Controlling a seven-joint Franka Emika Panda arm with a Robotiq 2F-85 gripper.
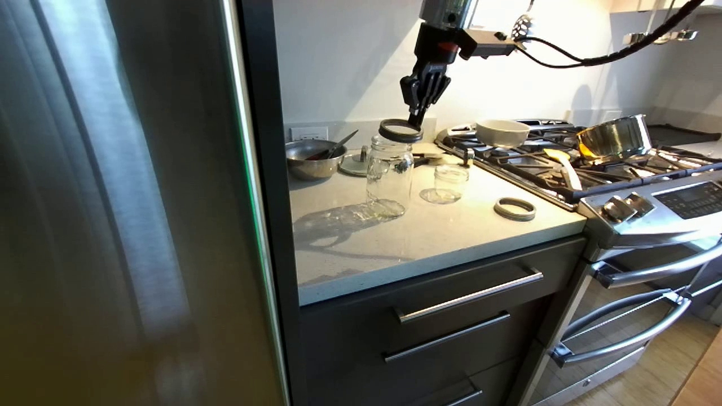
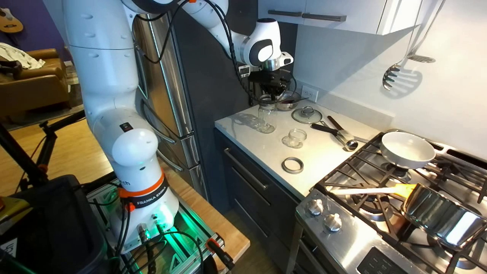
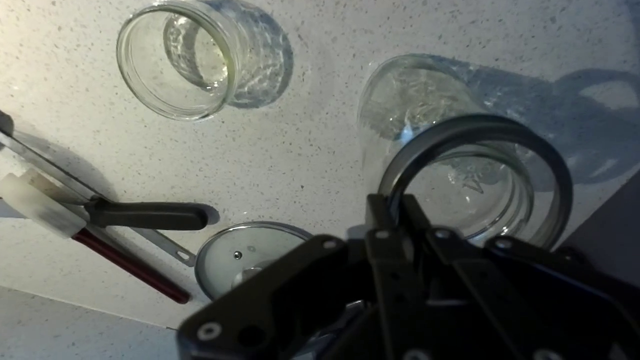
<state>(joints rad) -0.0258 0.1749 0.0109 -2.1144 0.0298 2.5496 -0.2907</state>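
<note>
Dark ring [image 3: 480,128] in pincer [image 3: 395,202] grip, tall jar [image 1: 389,179] just below, short jar [image 1: 450,182] & glass lid [image 3: 235,247] nr

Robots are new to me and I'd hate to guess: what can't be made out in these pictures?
Held ring: gripped part hidden by the hand in the wrist view.
Tall jar: lettering too faint to read in the wrist view.
Metal bowl: contents too small and dark to tell in both exterior views.
Stove panel: markings too small to read in both exterior views.
Arm: top cut off by the upper edge in an exterior view.
</note>
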